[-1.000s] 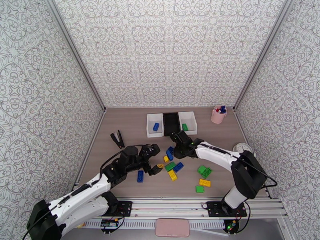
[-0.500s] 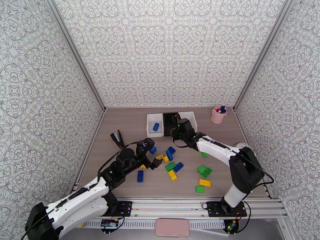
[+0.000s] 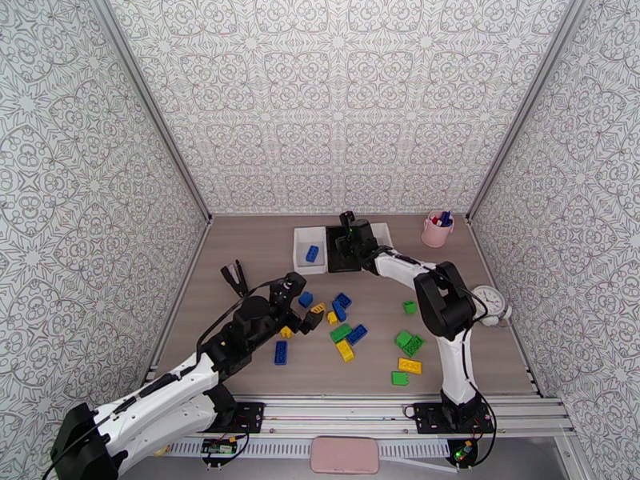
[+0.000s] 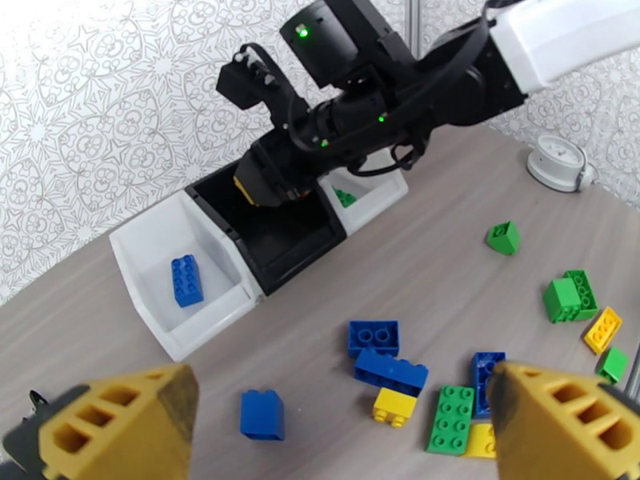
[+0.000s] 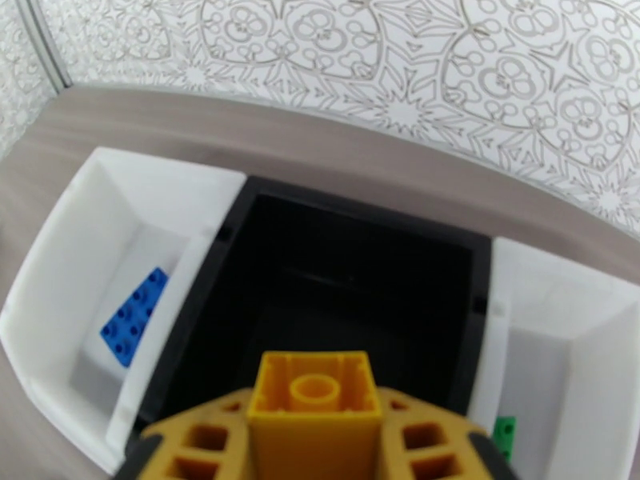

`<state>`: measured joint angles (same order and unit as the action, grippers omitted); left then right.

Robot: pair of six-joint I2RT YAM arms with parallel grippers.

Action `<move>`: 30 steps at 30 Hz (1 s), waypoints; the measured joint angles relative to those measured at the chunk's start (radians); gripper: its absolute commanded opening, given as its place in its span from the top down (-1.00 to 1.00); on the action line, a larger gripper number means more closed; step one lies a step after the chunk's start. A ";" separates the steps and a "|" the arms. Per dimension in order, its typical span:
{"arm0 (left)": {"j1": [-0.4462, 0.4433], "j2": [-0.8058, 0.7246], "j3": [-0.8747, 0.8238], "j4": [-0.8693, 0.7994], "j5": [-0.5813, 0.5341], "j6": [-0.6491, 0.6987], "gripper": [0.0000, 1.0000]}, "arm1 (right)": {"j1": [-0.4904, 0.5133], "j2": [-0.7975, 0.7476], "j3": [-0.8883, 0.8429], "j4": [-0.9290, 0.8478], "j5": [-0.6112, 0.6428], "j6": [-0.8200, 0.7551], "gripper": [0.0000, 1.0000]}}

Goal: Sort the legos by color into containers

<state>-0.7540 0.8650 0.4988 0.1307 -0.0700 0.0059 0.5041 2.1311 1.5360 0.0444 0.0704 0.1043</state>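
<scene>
While the right gripper (image 5: 314, 446) clamps a yellow brick (image 5: 314, 394) tightly between its fingers, that brick sits at the bottom centre of the right wrist view with its hollow underside facing the camera. It hangs above the black bin (image 5: 360, 210). The left-hand white bin (image 5: 48, 258) touches the black bin's left side and holds a long blue brick (image 5: 132, 318) at the frame's lower left. The right-hand white bin (image 5: 560, 314) touches the other side, and a green brick (image 5: 504, 430) shows in it at the bottom right.

Seen from the top camera, the right gripper (image 3: 350, 234) hovers just above the frame's centre, over the row of bins. The left gripper (image 3: 298, 307) is lower and left of centre, jaws spread wide and grasping nothing. From the left wrist camera its yellow fingertips (image 4: 120, 426) occupy the bottom corners. A small blue cube (image 4: 262, 414) rests on the table (image 4: 448, 266) between them, nearer the left finger and apart from both. The loose legos (image 4: 391, 370) lie scattered toward the lower right.
</scene>
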 measured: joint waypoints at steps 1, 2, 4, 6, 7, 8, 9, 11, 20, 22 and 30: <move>0.000 -0.004 0.000 -0.002 -0.009 -0.005 -0.99 | 0.000 0.000 0.002 0.001 0.000 -0.004 0.37; 0.000 -0.007 0.000 -0.005 -0.019 -0.007 -0.99 | 0.000 0.000 0.003 0.001 -0.003 -0.006 0.22; 0.000 -0.009 0.000 -0.019 -0.054 -0.027 -0.99 | 0.000 -0.002 0.002 0.000 -0.006 -0.014 -0.12; 0.002 -0.009 0.000 -0.048 -0.097 -0.061 -0.99 | 0.000 -0.018 -0.016 0.009 -0.018 -0.029 -0.32; 0.007 -0.008 0.000 -0.069 -0.117 -0.085 -0.99 | 0.000 -0.035 -0.034 0.012 -0.024 -0.037 -0.42; 0.014 -0.008 0.002 -0.092 -0.130 -0.106 -0.99 | 0.000 -0.052 -0.053 0.016 -0.030 -0.046 -0.49; 0.024 -0.006 0.005 -0.119 -0.143 -0.130 -0.99 | 0.000 -0.080 -0.078 0.023 -0.033 -0.048 -0.56; 0.049 0.002 0.024 -0.185 -0.165 -0.189 -0.99 | 0.000 -0.127 -0.115 0.031 -0.042 -0.060 -0.65; 0.151 0.127 0.203 -0.513 -0.188 -0.381 -0.99 | 0.000 -0.373 -0.330 0.108 -0.086 -0.138 -0.86; 0.163 0.173 0.230 -0.575 -0.185 -0.403 -0.99 | 0.000 -0.411 -0.379 0.117 -0.103 -0.161 -0.87; 0.203 0.259 0.261 -0.723 -0.099 -0.452 -0.99 | 0.000 -0.486 -0.463 0.105 -0.143 -0.212 -0.88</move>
<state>-0.5507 1.1236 0.7601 -0.5919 -0.1692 -0.4461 0.5037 1.6455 1.0725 0.1490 -0.0731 -0.1074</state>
